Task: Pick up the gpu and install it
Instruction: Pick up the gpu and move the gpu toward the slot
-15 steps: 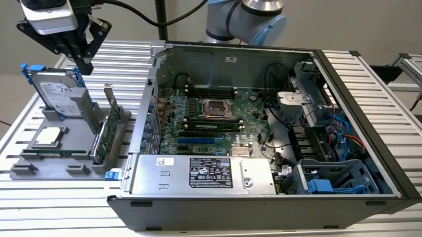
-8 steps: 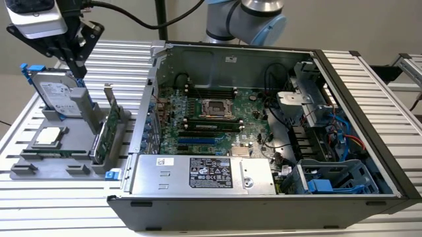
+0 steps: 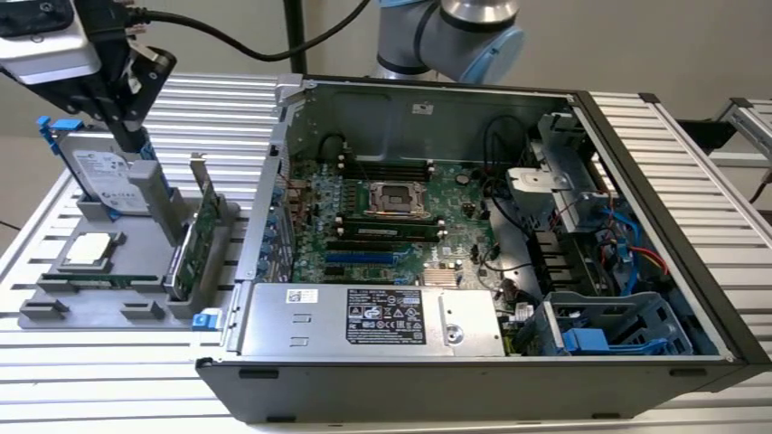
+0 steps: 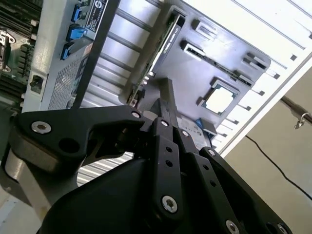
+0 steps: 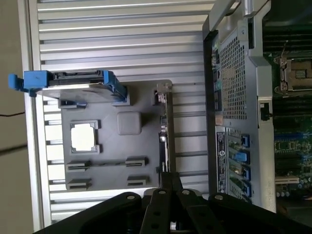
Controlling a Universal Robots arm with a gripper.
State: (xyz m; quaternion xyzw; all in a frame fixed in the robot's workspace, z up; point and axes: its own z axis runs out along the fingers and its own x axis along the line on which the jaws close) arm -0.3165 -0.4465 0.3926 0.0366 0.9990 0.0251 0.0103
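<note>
The gpu (image 3: 193, 237) is a thin green card standing on edge in a grey holder tray (image 3: 72, 312), its silver bracket pointing up. Both wrist views catch it edge-on, the gpu (image 5: 164, 132) in the first and the gpu (image 4: 166, 38) in the second. My gripper (image 3: 133, 140) hangs above the tray's back end, over the hard drive and toward the exterior view's left of the card. Its black fingers are pressed together with nothing between them. The gripper (image 5: 170, 178) lines up with the card's edge in the first wrist view. It touches nothing, and the gripper (image 4: 164, 87) shows the same.
A silver hard drive (image 3: 103, 172) with blue rails, a processor chip (image 3: 94, 249) and a memory stick (image 3: 103, 278) share the tray. The open computer case (image 3: 483, 362) lies to the exterior view's right, its motherboard (image 3: 386, 217) exposed. A ribbed metal table (image 3: 121, 380) lies underneath.
</note>
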